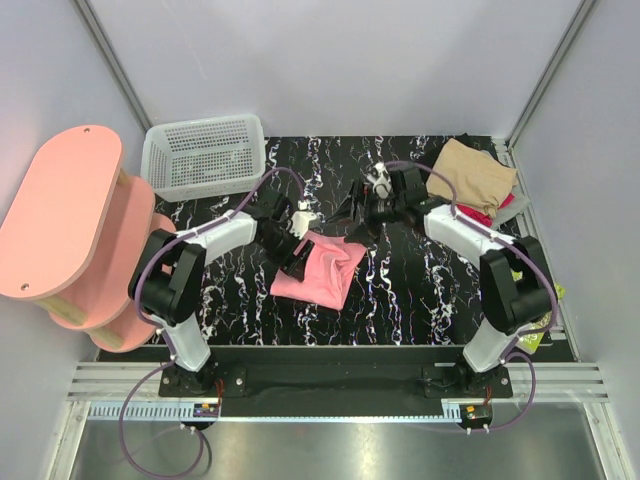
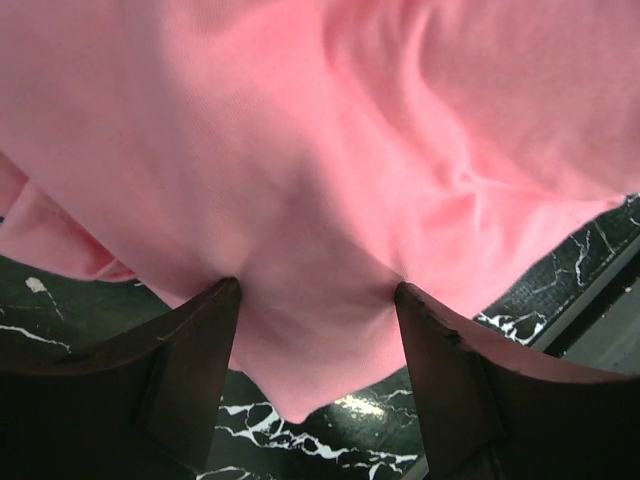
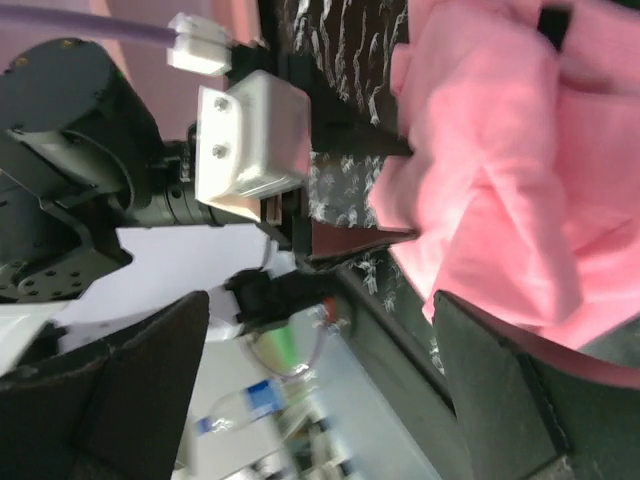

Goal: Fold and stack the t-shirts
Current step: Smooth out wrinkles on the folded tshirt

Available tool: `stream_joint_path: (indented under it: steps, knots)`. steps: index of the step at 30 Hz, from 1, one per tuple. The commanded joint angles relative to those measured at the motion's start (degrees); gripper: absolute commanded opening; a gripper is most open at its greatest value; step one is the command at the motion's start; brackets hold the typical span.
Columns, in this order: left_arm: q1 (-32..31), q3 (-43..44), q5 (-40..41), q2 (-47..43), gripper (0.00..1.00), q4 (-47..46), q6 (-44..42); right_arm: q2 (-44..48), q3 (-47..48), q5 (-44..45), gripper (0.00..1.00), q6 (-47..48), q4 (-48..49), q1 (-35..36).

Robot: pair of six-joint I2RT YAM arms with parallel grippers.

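The bright pink t-shirt (image 1: 322, 268) lies roughly folded on the black marbled table (image 1: 400, 290). My left gripper (image 1: 297, 250) is at its left edge. In the left wrist view its jaws (image 2: 316, 288) stand wide apart, and a corner of the pink cloth (image 2: 300, 150) lies between the fingers (image 2: 190, 370) unpinched. My right gripper (image 1: 362, 215) hovers just past the shirt's far right corner, open and empty (image 3: 320, 300); it sees the pink shirt (image 3: 500, 150) and the left gripper. Folded tees are stacked at the back right, with tan (image 1: 470, 175) on top and red (image 1: 480, 214) showing beneath.
A white plastic basket (image 1: 205, 155) stands at the back left. A pink oval-topped stool (image 1: 65, 215) stands off the table's left side. A small green object (image 1: 553, 293) shows at the right edge behind the right arm.
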State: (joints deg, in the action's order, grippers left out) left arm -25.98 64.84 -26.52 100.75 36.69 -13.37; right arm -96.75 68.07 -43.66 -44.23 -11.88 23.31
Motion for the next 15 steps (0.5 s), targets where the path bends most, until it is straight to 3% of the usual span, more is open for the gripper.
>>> stream_joint_path:
  steps: [1, 8, 12, 15]
  knots:
    - [-0.13, -2.96, 2.96, 0.06, 0.69, -4.87, 1.59, -2.56, -7.68, -12.76, 1.00, -24.92, 33.43, 0.59]
    - [-0.13, -6.30, 5.52, -1.17, 0.69, -6.89, 1.85, -8.44, -10.33, -16.63, 1.00, -41.36, 60.64, 3.67]
    - [-0.04, -7.00, 6.13, -1.78, 0.69, -7.07, 1.24, -12.75, -11.11, -18.04, 1.00, -39.73, 58.56, 4.64]
    - [0.75, -7.71, 5.78, -3.45, 0.69, -6.89, 1.32, -14.26, -13.23, -16.64, 1.00, -29.02, 46.28, 4.46]
